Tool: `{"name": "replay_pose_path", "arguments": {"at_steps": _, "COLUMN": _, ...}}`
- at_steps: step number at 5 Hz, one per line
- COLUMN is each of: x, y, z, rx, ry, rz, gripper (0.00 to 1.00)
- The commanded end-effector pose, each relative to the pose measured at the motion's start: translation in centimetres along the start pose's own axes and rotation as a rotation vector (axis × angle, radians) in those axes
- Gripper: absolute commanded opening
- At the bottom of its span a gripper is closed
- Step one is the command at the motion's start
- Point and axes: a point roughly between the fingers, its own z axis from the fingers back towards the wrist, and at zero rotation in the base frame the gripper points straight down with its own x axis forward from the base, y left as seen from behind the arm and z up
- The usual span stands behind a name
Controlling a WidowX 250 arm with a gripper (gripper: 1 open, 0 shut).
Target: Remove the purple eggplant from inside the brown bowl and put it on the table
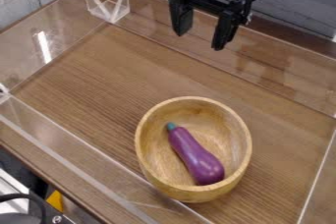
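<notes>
The purple eggplant lies inside the brown bowl, its small teal stem tip pointing up-left and its fat end toward the bowl's near right rim. The bowl rests on the wooden table at the lower middle of the view. My gripper hangs at the top of the view, well above and behind the bowl, pointing down. Its dark fingers stand apart with nothing between them, so it is open.
Clear acrylic walls edge the table on the left, front and right. A small clear acrylic stand sits at the back left corner. Bare wood lies to the left and behind the bowl.
</notes>
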Motion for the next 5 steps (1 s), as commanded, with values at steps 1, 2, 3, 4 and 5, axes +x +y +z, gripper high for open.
{"name": "replay_pose_path", "arguments": {"at_steps": 1, "x": 0.0, "y": 0.3, "z": -0.1, "rx": -0.008, "ry": 0.017, "rz": 0.056, "gripper": 1.0}}
{"name": "replay_pose_path", "arguments": {"at_steps": 2, "x": -1.8, "y": -0.2, "z": -0.2, "rx": -0.039, "ry": 0.017, "rz": 0.18, "gripper": 1.0}}
{"name": "replay_pose_path", "arguments": {"at_steps": 3, "x": -2.1, "y": -0.5, "z": -0.7, "rx": -0.053, "ry": 0.023, "rz": 0.255, "gripper": 1.0}}
{"name": "replay_pose_path", "arguments": {"at_steps": 4, "x": -3.3, "y": -0.3, "z": -1.1, "rx": -0.071, "ry": 0.03, "rz": 0.279, "gripper": 1.0}}
{"name": "replay_pose_path", "arguments": {"at_steps": 5, "x": -4.1, "y": -0.2, "z": -2.0, "rx": -0.075, "ry": 0.044, "rz": 0.267, "gripper": 1.0}}
